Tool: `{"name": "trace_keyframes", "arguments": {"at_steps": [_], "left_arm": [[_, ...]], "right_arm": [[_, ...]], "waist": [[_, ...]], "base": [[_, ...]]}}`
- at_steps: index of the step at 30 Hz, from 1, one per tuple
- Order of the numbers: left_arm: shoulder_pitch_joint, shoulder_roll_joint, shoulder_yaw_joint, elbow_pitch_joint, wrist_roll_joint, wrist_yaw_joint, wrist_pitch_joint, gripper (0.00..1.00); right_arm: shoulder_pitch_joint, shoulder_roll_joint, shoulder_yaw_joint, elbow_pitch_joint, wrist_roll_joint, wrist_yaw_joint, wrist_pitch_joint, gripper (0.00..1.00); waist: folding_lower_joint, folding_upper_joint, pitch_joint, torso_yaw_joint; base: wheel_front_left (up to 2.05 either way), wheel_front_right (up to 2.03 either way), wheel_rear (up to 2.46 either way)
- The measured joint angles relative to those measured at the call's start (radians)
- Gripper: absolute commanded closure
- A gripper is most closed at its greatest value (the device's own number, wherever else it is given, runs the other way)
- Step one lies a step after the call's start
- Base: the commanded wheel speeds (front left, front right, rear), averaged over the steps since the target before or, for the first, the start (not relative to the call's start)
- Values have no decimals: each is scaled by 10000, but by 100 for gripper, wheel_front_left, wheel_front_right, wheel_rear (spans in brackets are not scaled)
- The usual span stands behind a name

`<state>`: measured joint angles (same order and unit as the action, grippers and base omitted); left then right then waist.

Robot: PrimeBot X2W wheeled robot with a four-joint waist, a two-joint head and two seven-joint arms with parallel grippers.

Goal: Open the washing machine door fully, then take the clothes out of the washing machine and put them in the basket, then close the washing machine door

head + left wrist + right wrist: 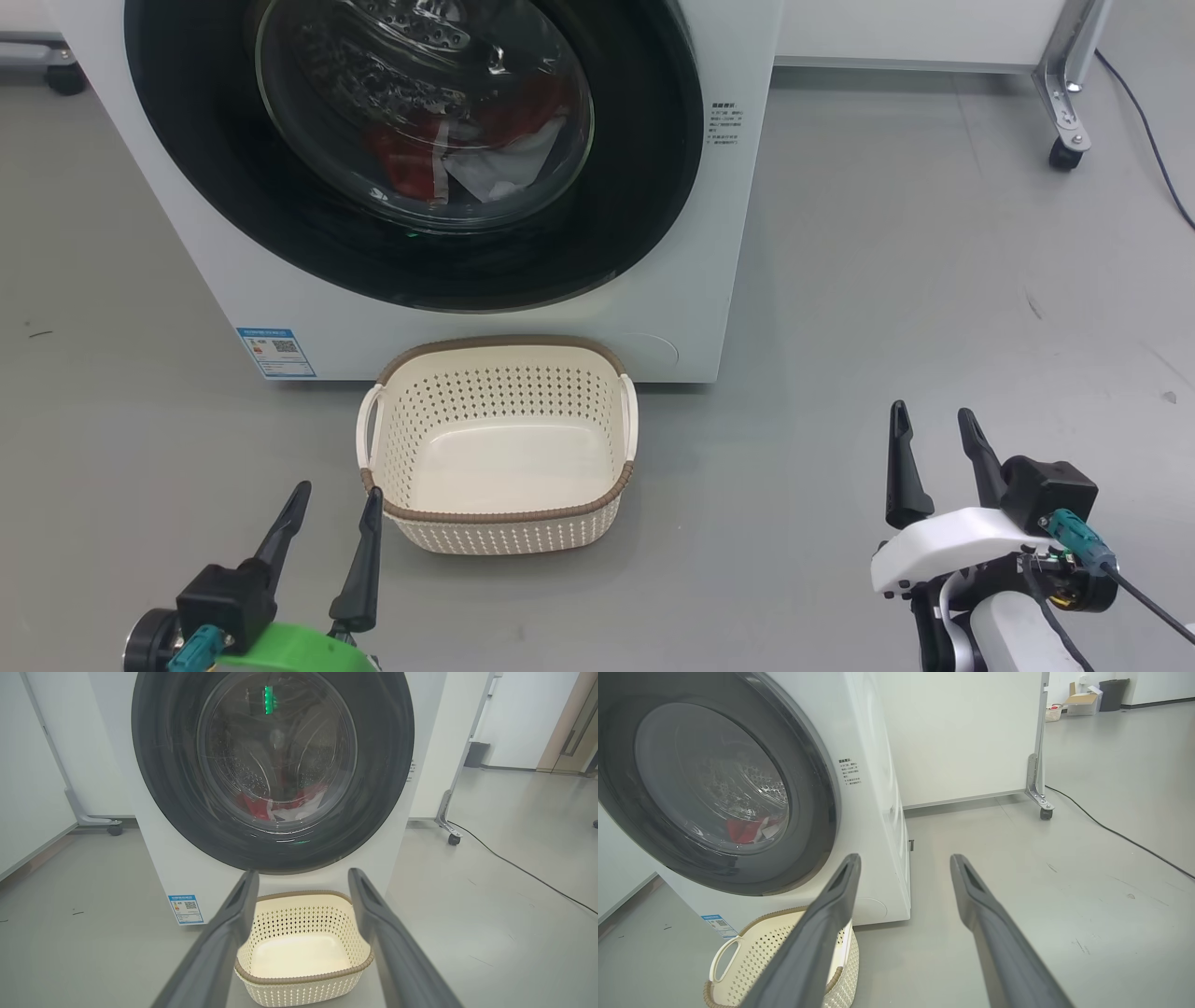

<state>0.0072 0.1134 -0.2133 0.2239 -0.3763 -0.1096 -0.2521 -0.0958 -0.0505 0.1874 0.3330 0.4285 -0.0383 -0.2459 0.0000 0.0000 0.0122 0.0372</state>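
Washing machine door at upper centre is closed over clothes; basket stands below to receive them; left gripper and right gripper stand open, empty.

The closed round glossy black door bars the drum. A cream perforated plastic basket stands just below it

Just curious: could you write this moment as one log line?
door shut | clothes inside | basket on floor | left pincer open | right pincer open
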Motion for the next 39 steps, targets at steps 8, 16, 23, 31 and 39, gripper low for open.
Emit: {"name": "trace_keyframes", "arguments": {"at_steps": [8,16,23,31,39], "left_arm": [[-1,-67,104,136,98,-10,0,0],[-5,-127,169,192,165,-15,0,0],[-6,-219,182,240,272,-27,0,0],[-14,-268,186,267,284,-75,0,0],[-35,-284,209,257,336,-104,0,0]], "right_arm": [[-122,0,29,150,-13,-10,0,0],[-191,0,48,293,-13,-12,0,0],[-198,0,52,366,-15,-13,-2,0],[-272,2,67,443,-92,-86,-2,0],[-394,2,73,416,-92,-84,-4,100]], "waist": [[0,0,-10,11],[0,0,-16,24],[0,0,-7,35],[0,0,43,70],[0,0,270,130]], "base": [[0,0,0],[0,0,0],[0,0,0],[0,0,0],[0,0,0]]}}
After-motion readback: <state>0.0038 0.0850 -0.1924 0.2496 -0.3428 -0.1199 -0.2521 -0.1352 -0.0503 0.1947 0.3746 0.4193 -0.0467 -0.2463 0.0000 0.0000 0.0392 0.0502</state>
